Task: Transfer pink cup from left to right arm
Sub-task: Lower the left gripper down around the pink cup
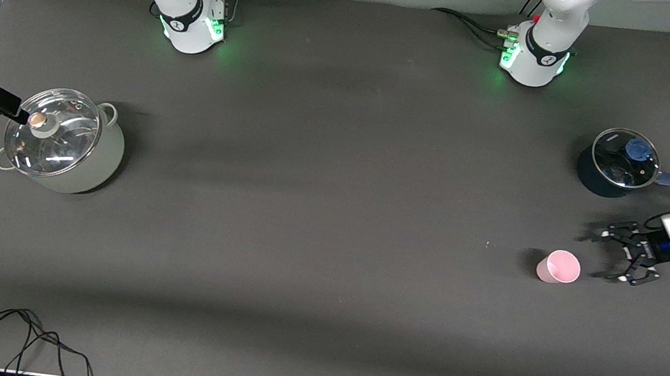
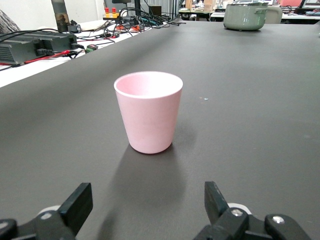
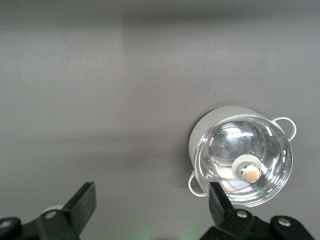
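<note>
The pink cup [image 1: 558, 266] stands upright on the table [image 1: 319, 211] toward the left arm's end, just beside the left hand [image 1: 620, 258], whose fingers are spread and empty. An off-centre closing could tip the light cup. The right hand [image 1: 12, 110], released, hovers over the grey pot [image 1: 62, 142], its arm mostly cut off.

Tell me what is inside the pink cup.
The pink cup stands upright on the table. The upper inside wall shows bare and pink, with nothing sticking out. Its bottom is hidden by the rim in the left wrist view.
</note>
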